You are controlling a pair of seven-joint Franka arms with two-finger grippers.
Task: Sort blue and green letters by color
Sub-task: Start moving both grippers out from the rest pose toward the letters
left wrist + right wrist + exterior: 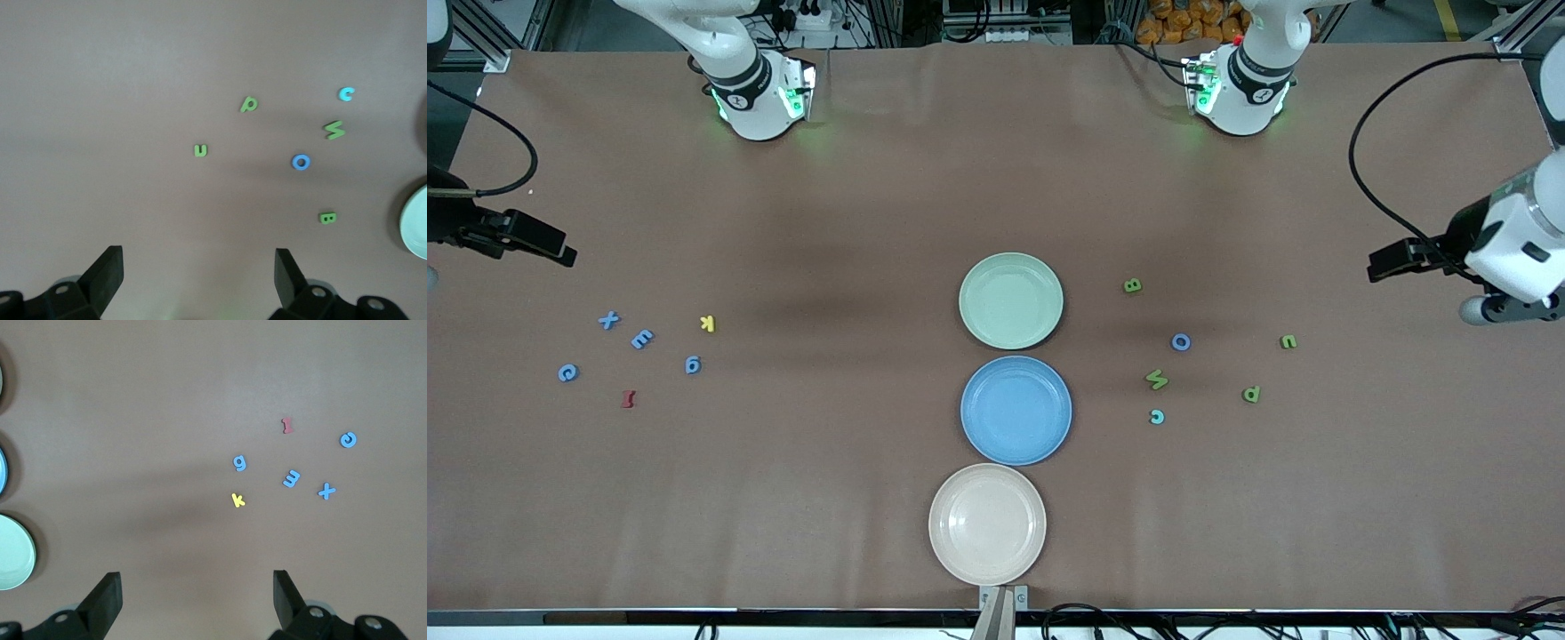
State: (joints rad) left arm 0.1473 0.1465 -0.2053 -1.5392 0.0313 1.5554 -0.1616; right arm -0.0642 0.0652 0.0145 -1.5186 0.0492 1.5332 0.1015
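Observation:
Blue letters X, m, e and g lie toward the right arm's end of the table. Green letters B, M, P and U lie with a blue O toward the left arm's end. My right gripper is open and empty, up over the table's end beside the blue group. My left gripper is open and empty over the other end beside the green group.
A green plate, a blue plate and a beige plate stand in a row at mid-table, all empty. A yellow K and a dark red I lie among the blue letters. A light cyan C lies near the M.

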